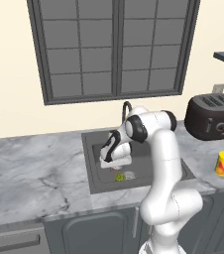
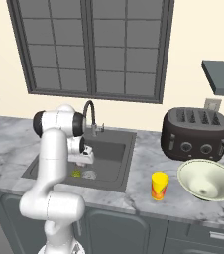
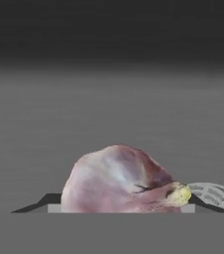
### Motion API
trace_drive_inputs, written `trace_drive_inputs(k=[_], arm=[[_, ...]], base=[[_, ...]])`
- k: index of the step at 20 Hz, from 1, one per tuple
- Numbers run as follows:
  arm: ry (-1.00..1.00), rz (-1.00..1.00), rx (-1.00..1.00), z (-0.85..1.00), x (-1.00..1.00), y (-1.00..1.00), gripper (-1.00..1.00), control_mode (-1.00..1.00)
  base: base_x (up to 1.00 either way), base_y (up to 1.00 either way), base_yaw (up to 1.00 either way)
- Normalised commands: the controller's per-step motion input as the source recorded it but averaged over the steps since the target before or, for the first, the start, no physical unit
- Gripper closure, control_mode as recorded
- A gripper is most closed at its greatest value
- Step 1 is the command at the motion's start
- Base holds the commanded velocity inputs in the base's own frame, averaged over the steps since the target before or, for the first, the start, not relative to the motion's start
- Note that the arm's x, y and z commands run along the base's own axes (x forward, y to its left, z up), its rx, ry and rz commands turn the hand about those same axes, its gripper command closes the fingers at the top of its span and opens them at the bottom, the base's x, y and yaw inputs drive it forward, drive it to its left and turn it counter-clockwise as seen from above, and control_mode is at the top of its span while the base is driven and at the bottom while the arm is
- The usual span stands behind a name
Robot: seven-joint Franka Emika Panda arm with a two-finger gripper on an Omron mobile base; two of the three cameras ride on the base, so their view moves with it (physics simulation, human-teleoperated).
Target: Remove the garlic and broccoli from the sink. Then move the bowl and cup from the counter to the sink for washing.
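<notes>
In the hand view we see the garlic (image 3: 118,179) very close, low in the middle of the picture, pinkish-white with a yellowish tip at its right side; it lies on the dark grey floor of the sink (image 3: 109,99), and a piece of the pale drain disc (image 3: 214,194) shows just beside it at the right. The dark finger tips (image 3: 40,204) stand low on both sides of the garlic, spread wider than the bulb, so we judge the claw open around it; whether the tips touch it we cannot tell.

In the left base view the gripper (image 1: 115,161) is down inside the sink (image 1: 96,141), and just in front of it lie the yellow-green broccoli (image 1: 120,176) and the drain disc (image 1: 130,174), side by side; in the right base view the gripper (image 2: 84,158) hangs over the same two things, the broccoli (image 2: 76,173) and the disc (image 2: 89,174).

To the right of the sink, on the marble counter (image 2: 148,158), the yellow cup (image 2: 159,185) stands upright near the front edge; the wide pale bowl (image 2: 208,179) sits just beside it, further right; behind them a dark toaster (image 2: 196,134) stands near the wall. The curved tap (image 2: 90,116) rises at the back rim of the sink; above it is a dark-framed window (image 2: 91,47).
</notes>
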Motion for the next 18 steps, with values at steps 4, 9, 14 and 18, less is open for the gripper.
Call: trace_drive_inputs(k=[4, 9, 14, 18], arm=[[0.00, 0.00, -0.04, 0.20, -0.08, 0.00, 1.00, -1.00], [0.00, 0.00, -0.04, 0.22, -0.10, 0.00, 1.00, -1.00], [0.00, 0.00, -0.02, 0.25, -0.13, 0.00, 1.00, -1.00], [0.00, 0.00, 0.00, 0.24, -0.14, -0.05, 1.00, -1.00]], base=[[0.00, 0.00, 0.00], [0.00, 0.00, 0.00], [0.00, 0.00, 0.00], [0.00, 0.00, 0.00]])
